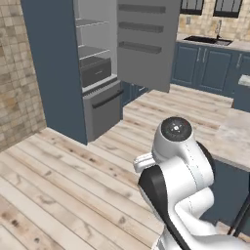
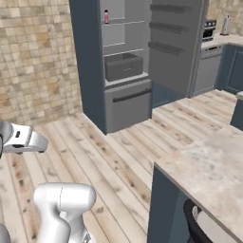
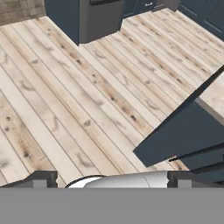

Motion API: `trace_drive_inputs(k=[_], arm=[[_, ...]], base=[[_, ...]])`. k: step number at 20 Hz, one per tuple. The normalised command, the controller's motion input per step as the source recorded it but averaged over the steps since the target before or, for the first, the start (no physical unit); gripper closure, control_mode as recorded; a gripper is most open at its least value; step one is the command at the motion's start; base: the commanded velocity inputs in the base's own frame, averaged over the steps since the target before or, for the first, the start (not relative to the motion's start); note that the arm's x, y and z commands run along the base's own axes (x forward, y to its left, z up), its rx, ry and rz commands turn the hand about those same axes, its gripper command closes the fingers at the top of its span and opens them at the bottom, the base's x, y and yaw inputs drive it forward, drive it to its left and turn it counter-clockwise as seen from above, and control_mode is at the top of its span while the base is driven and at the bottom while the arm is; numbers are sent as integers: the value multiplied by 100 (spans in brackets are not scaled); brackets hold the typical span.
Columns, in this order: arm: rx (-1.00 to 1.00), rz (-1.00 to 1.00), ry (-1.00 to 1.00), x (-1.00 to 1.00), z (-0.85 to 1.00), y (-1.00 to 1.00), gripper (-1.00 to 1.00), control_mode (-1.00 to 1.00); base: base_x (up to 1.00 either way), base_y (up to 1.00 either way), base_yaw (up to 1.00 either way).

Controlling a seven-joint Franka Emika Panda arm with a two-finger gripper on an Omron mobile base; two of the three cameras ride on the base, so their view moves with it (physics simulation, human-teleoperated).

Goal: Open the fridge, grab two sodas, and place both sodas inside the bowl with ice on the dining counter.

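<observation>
The fridge (image 1: pixel 97 73) (image 2: pixel 124 66) stands with its upper door (image 1: pixel 146 44) (image 2: pixel 173 42) swung wide, showing grey shelves and an inner drawer. The lower drawer (image 2: pixel 128 102) (image 3: pixel 98 13) is closed. One soda (image 2: pixel 106 16), a slim pink-red bottle with a dark cap, stands on an upper shelf. My gripper (image 3: pixel 111 181) is open with nothing between its fingers; it hangs over the wooden floor, well short of the fridge. The dining counter (image 1: pixel 234 141) (image 2: pixel 213 166), a beige marbled slab on a dark blue base (image 3: pixel 183 135), lies to my right. The bowl is out of view.
A tiled wall (image 2: pixel 42 57) flanks the fridge on the left. Blue cabinets with a sink (image 1: pixel 207 40) run along the back, and a toaster oven stands on the counter beyond the open door. A black stool (image 2: pixel 194 223) sits under the dining counter. Wooden floor (image 1: pixel 73 171) stretches between me and the fridge.
</observation>
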Motion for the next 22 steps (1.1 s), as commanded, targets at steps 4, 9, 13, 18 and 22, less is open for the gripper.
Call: trace_drive_inputs(k=[4, 9, 13, 18, 22], arm=[[0, 0, 0, 0, 0, 0, -100, 100], [0, 0, 0, 0, 0, 0, -100, 100], [0, 0, 0, 0, 0, 0, -100, 100], [0, 0, 0, 0, 0, 0, -100, 100], [0, 0, 0, 0, 0, 0, -100, 100]], base=[[98, 44, 0], [100, 27, 5], [100, 22, 6], [99, 8, 6], [95, -4, 13]])
